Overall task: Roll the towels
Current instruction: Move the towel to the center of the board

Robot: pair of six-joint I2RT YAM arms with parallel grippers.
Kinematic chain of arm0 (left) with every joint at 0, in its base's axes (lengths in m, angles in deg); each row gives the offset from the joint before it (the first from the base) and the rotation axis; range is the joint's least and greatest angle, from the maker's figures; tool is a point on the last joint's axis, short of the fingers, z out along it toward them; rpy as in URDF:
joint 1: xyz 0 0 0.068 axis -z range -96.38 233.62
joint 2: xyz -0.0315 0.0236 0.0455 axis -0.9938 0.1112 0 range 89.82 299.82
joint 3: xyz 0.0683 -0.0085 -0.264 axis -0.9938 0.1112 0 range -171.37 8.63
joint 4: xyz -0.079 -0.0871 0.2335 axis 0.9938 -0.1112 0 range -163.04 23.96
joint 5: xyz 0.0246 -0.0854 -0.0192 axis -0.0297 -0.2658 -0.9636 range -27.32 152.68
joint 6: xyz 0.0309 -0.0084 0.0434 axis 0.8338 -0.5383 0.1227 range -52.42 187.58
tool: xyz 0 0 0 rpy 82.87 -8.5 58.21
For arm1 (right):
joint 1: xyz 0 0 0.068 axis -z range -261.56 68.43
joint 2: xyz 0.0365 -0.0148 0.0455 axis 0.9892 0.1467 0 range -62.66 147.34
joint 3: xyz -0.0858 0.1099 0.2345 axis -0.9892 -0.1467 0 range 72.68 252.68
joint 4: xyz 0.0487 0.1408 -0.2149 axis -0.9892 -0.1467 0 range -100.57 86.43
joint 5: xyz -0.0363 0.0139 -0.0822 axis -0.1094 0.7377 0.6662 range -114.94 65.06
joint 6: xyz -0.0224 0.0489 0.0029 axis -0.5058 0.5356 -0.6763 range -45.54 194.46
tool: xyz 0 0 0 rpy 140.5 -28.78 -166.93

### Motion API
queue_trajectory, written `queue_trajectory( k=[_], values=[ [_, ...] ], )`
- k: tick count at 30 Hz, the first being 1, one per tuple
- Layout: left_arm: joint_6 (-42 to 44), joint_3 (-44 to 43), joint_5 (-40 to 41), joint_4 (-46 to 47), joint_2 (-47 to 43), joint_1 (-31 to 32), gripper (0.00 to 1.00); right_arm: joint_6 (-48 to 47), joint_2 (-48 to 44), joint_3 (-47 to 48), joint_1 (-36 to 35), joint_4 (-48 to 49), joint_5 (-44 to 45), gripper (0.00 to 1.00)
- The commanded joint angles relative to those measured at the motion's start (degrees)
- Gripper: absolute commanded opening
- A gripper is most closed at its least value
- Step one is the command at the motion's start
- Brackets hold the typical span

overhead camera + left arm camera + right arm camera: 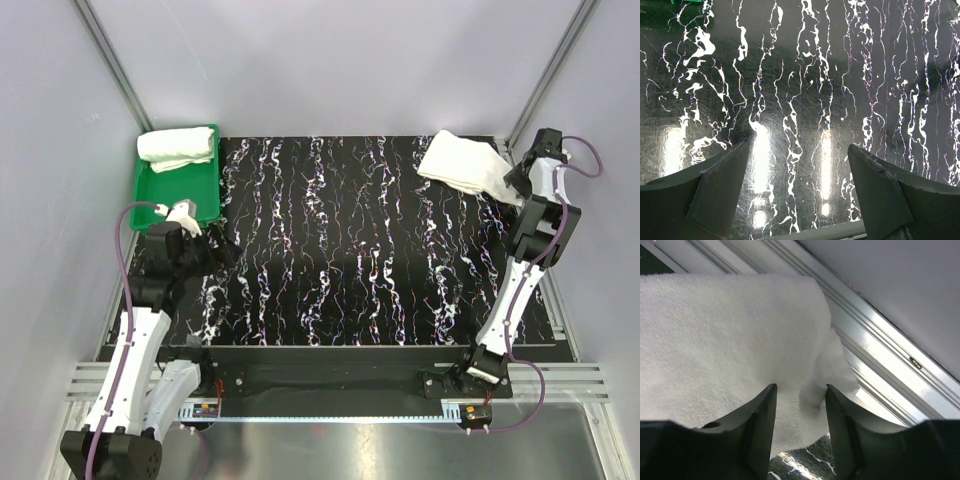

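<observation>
One white towel (pixel 178 148) lies rolled at the far end of the green tray (pixel 175 195). A second white towel (pixel 465 162) lies loosely folded at the table's far right corner. My right gripper (pixel 518 185) sits on that towel's right end. In the right wrist view its jaws (pixel 801 387) stand open, pressed down into the towel (pixel 725 345), with a bunched fold of cloth between the two fingers. My left gripper (pixel 212 243) hovers just in front of the tray, wide open over the bare black marbled tabletop (pixel 800 75), with nothing between its fingers (pixel 720 185).
An aluminium frame rail (pixel 880 350) runs right behind the far towel, against the grey enclosure wall. The black marbled mat (pixel 350 250) stretches between the two arms. The tray sits at the far left corner.
</observation>
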Motion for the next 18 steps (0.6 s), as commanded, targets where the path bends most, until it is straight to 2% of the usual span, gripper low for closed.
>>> queue_trajectory(
  k=[1,7,13,16,18],
  values=[
    [1.2,-0.2,-1.3,1.4,0.3,0.2,0.86,-0.7,4.2,7.7,4.9,-0.8,4.2,0.47],
    [1.1,-0.2,-0.9,1.5,0.1,0.2,0.86,0.2,0.0,1.4,4.6,3.3,0.8,0.01],
    [1.1,-0.2,-0.9,1.5,-0.6,0.2,0.86,-1.5,-8.6,-3.0,0.7,5.1,-2.9,0.0],
    [1.1,-0.2,-0.4,1.4,-0.7,0.2,0.86,-5.1,-16.3,-5.0,-4.8,6.8,-6.7,0.0],
    [1.2,-0.3,0.1,1.2,-1.0,0.2,0.86,-9.5,-23.6,-7.5,-11.2,8.0,-10.0,0.0]
  ],
)
